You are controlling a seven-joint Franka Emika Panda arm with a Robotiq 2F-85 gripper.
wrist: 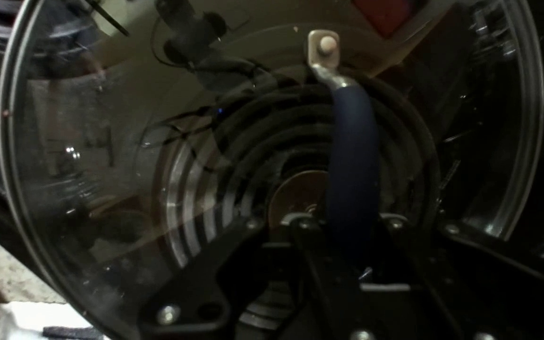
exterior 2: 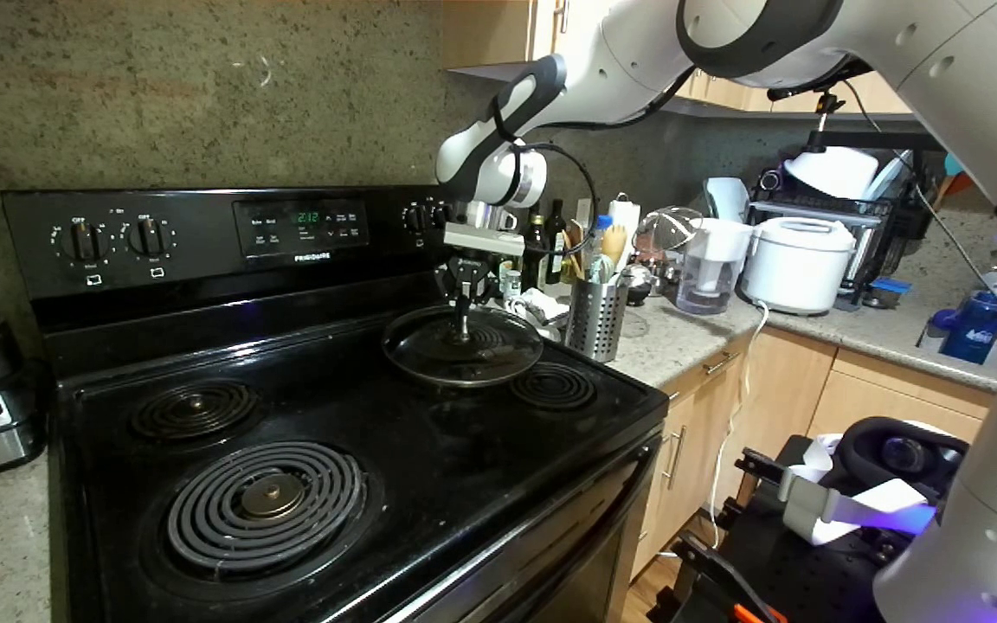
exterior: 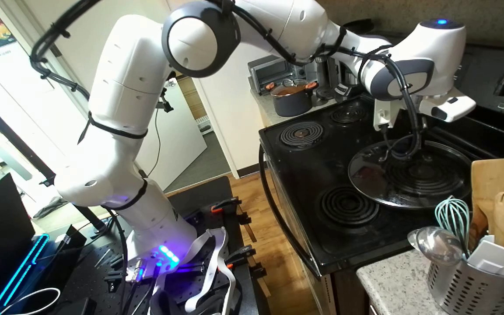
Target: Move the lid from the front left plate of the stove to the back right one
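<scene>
The glass lid [exterior: 368, 175] with a metal rim is over the back right burner, whose coil shows through the glass. It also shows in an exterior view [exterior 2: 429, 356] and fills much of the wrist view [wrist: 111, 189]. Its dark blue handle [wrist: 353, 151] runs between the fingers. My gripper [exterior 2: 463, 316] points down at the lid's middle, and its fingers [wrist: 350, 226] are closed on the handle. Whether the rim rests on the burner or hovers slightly I cannot tell. The front left burner [exterior 2: 269, 497] shows its full coil. In an exterior view, cables hide the fingers.
The front right burner [exterior: 350, 205] is beside the lid. The control panel [exterior 2: 299, 229] stands behind. A utensil holder [exterior 2: 595, 320] with whisk and spatulas is on the counter close to the lid. A pot [exterior: 292, 98] stands beyond the left burners.
</scene>
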